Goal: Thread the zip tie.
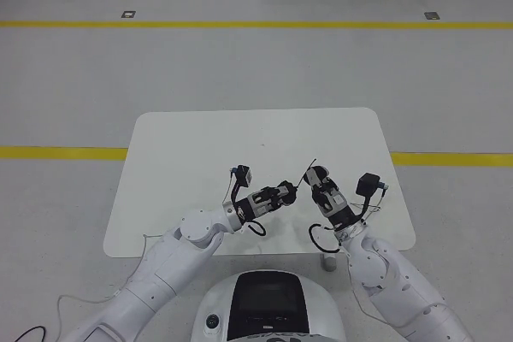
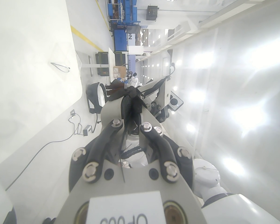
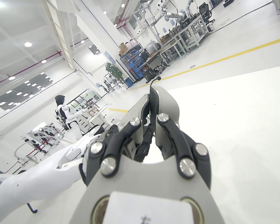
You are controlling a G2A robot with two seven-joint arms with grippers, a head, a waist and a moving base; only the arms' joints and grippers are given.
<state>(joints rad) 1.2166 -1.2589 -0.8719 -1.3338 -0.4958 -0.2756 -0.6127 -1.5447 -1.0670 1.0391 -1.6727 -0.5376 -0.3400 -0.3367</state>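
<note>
Zip tie (image 1: 311,167) is too small from the top; I can't tell if it's threaded. Left gripper (image 2: 130,93) and right gripper (image 3: 151,89) hide most of it.

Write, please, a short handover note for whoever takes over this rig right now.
Left gripper: shut on the zip tie, with the strap running back between its fingers.
Right gripper: shut on the tie, with a short end poking out past its tips.
Both are above the table, tips nearly meeting. A thin loop lies apart on the table.
Done: the tie is off the table and gripped on both sides.
Left: I cannot tell whether the tail is in the head. Check that first, then thread and pull through.
</note>
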